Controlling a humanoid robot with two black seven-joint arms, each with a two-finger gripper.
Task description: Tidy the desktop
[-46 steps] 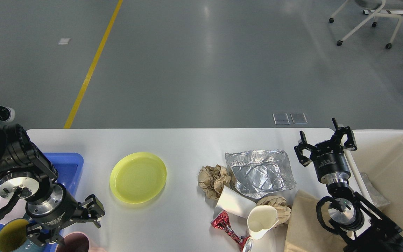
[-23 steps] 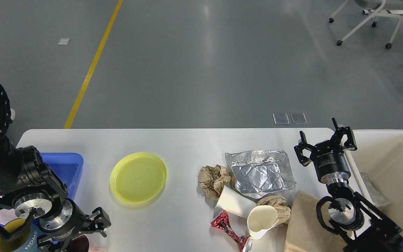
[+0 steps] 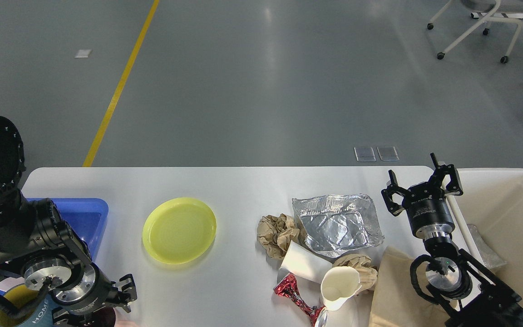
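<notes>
Yellow plate [image 3: 179, 230] on desktop [image 3: 243, 186], right pincer [image 3: 422, 185] spread, left pincer [image 3: 123, 295] state unclear

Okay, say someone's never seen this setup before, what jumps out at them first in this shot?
Probably the bright yellow plate, lying alone on the left part of the desktop. Next comes the litter heap to its right: a crumpled foil tray, brown paper wads, a tipped white cup and a red wrapper. The right claw stands open between that heap and the cream bin.
</notes>
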